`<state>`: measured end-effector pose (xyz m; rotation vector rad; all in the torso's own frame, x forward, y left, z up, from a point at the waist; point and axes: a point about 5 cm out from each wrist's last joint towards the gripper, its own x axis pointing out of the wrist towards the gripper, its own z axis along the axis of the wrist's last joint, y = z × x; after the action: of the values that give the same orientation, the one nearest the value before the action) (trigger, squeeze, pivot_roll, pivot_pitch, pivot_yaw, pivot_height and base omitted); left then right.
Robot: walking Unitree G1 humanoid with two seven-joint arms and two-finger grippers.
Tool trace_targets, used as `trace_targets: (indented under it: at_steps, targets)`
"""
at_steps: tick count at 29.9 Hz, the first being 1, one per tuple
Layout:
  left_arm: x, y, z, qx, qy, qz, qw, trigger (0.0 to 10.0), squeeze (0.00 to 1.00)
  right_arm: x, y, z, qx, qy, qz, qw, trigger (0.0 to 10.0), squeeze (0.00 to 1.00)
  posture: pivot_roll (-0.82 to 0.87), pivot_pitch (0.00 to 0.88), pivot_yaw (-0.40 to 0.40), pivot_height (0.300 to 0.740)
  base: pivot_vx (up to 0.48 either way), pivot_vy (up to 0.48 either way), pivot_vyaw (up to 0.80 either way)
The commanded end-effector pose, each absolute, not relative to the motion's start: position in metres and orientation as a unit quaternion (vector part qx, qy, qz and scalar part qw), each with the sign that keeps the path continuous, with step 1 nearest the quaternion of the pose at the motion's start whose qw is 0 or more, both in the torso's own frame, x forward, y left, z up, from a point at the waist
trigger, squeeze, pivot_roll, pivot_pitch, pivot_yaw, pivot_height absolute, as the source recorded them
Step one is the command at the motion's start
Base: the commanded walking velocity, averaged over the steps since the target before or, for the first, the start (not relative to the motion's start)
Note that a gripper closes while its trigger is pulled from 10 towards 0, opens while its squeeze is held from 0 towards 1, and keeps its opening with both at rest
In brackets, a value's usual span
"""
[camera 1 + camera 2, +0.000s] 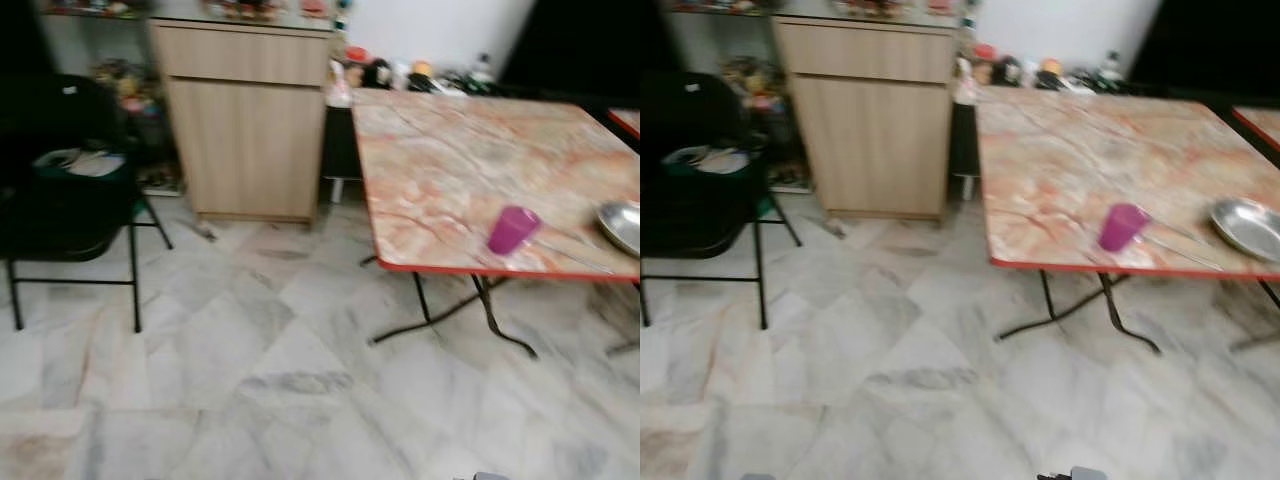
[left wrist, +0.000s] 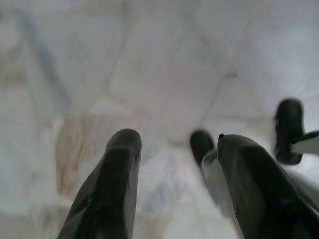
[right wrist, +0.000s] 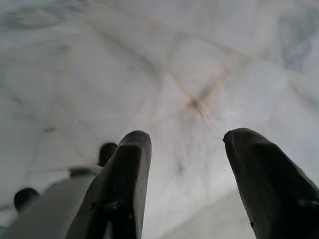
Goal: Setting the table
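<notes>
Standing off from the bench [image 1: 470,160], which held only a purple cup [image 1: 513,230], some thin metal utensils and, at the cup's three o'clock, a metal plate [image 1: 1248,226], the robot let both the left gripper [image 2: 174,144] and right gripper [image 3: 187,142] hang with jaws spread and empty, most of the setting seemingly undone.

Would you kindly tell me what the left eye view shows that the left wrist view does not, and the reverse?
The left eye view takes in the marble-patterned table, with a purple cup and a metal plate near its front edge, plus a wooden cabinet and a black folding chair. The left wrist view instead gives the left pincer up close, hanging open above the floor. Both share the pale marble floor tiles.
</notes>
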<state>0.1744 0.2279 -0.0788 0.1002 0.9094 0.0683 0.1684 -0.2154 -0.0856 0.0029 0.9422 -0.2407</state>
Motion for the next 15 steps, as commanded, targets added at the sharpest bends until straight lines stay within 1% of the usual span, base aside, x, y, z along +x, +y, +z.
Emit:
trace_targets:
  at_steps: [1,15]
  targets:
    - [0.2112,0.2088,-0.0659,-0.002,0.43,0.021,0.902,10.0,0.0,0.1887,-0.1884,-0.0816,0.094,0.448,-0.076,0.886,10.0,0.0,0.09,0.127,-0.041,0.74,0.0,0.0,0.0]
    - [0.2093,0.2092,-0.0668,0.007,0.43,0.024,0.903,10.0,0.0,0.1847,-0.1917,-0.083,0.08,0.45,-0.077,0.886,10.0,0.0,0.09,0.1,-0.045,0.74,0.0,0.0,0.0]
